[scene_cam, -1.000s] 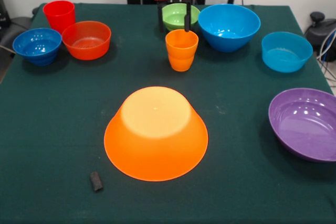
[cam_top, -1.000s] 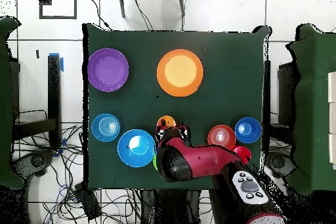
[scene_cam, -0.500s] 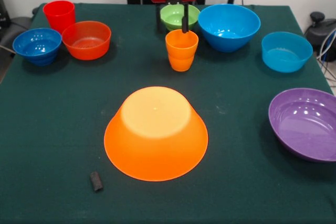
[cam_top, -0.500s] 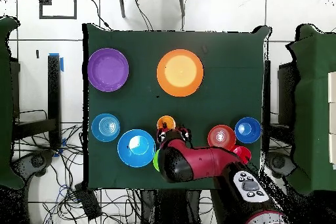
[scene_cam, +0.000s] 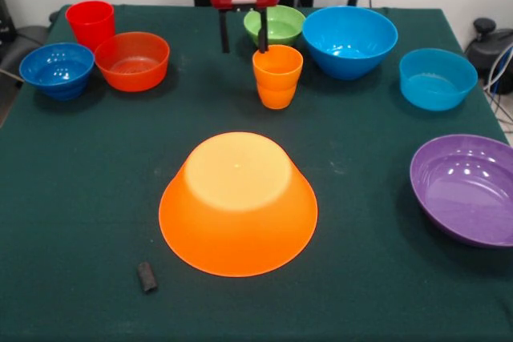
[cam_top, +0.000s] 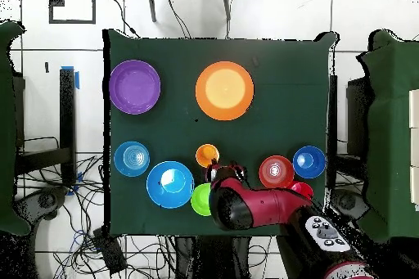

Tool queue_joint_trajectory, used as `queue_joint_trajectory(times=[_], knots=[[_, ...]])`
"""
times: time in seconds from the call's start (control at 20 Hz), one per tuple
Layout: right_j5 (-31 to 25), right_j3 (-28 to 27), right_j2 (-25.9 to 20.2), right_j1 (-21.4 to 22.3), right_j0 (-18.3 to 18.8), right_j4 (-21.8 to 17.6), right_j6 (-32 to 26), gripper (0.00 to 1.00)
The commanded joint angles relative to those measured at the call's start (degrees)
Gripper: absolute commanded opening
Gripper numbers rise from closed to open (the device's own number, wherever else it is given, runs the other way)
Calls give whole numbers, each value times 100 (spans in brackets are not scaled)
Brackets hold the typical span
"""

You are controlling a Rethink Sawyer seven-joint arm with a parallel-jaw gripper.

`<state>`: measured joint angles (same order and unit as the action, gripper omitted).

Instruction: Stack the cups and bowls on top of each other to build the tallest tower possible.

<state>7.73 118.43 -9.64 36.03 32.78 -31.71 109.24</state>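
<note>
Here, nothing carries readable writing. The gripper [scene_cam: 242, 36] hangs with fingers spread apart and empty, just beside the orange cup [scene_cam: 277, 76]. The yellow-orange bowl [scene_cam: 238, 203] lies upside down.

Worktop [scene_cam: 88, 198]: covered edge to edge by a dark green cloth [cam_top: 286, 79], which hangs over the sides.
Small dark block [scene_cam: 146, 275]: lies on the cloth near the front edge — a short, stubby thing, too small to tell what it is.
Floor [cam_top: 49, 96]: pale tiles — loose black cables [cam_top: 90, 235] trail across it beside the worktop.
Blue tape [cam_top: 76, 77]: a short strip on the floor.
</note>
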Motion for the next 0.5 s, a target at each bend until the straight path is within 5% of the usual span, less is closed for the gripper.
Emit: queue_joint_trajectory(times=[0.05, 0.3, 0.5], knots=[[-31, -302, -523, -349, 63, -427, 263, 100], [152, -424, -226, -406, -175, -481, 272, 100], [-61, -289, -172, 17, -255, -469, 264, 100]])
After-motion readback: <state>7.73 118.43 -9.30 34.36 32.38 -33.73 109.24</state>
